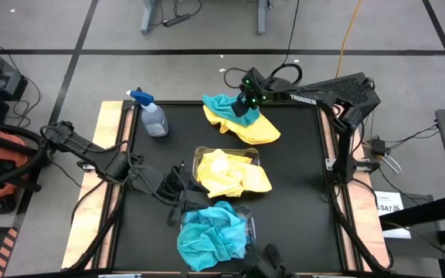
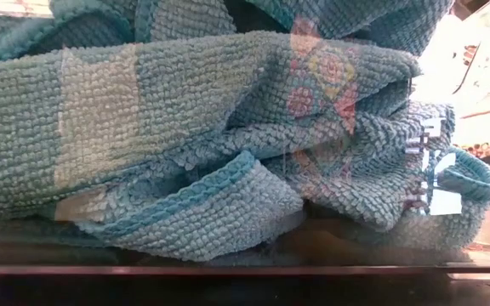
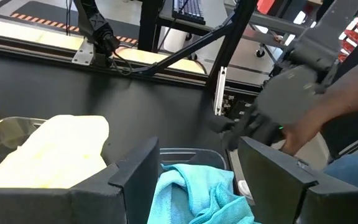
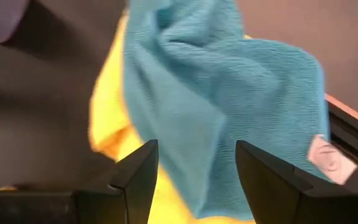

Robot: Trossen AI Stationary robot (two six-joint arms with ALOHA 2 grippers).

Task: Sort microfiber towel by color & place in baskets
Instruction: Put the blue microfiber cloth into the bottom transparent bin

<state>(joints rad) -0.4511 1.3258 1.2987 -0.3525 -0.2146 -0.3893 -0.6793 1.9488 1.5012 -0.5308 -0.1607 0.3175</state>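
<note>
High view, looking straight down on the black table. Near the centre sits a clear plastic rectangular basket holding bright yellow microfiber towels, which spill over its rim toward four o'clock. At six o'clock a second clear plastic basket is heaped with teal-blue microfiber towels. At twelve o'clock a small unsorted pile remains: one teal-blue towel lying on one yellow towel. The right gripper is directly over that pile, its fingers spread, not visibly closed on cloth. The left gripper waits between the two baskets, toward eight o'clock of centre. A clear spray bottle with a blue trigger stands at ten o'clock.

Low view: teal-blue towelling fills the picture, pressed against the clear wall of the near basket; neither gripper shows.

Left wrist view: the left arm's two dark fingers stand apart with nothing between them, above the teal towels, the yellow-filled basket beside them. A person's hand shows beyond the table edge.

Right wrist view: the right arm's fingers stand apart just over the teal towel on the yellow one.

Judging by this, sorting looks nearly finished: apparently two towels are left, one for each basket.
</note>
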